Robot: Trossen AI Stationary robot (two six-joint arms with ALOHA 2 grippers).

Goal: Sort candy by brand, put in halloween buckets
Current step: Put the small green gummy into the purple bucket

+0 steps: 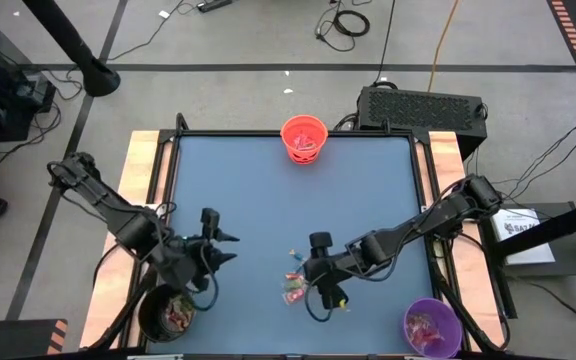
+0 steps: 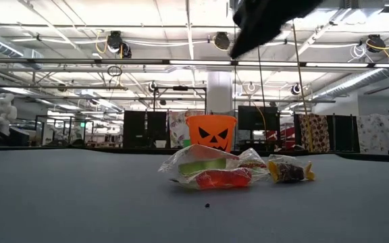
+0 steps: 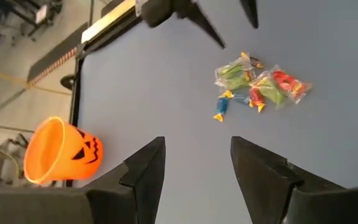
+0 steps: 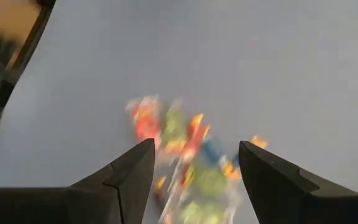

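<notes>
Three buckets stand at the edges of a blue-grey worktop [image 1: 268, 200]: an orange bucket [image 1: 304, 139] at the far edge, a black bucket [image 1: 171, 313] at the near left corner, a purple bucket [image 1: 431, 326] at the near right corner. A small cluster of candy [image 1: 296, 283], roughly seven wrapped pieces, lies near the front centre, wrappers pointing various ways. The right gripper [image 1: 317, 268] hovers just beside it, fingers spread, empty. The left gripper [image 1: 218, 248], also spread and empty, hangs by the black bucket. Most of the worktop is bare.
</notes>
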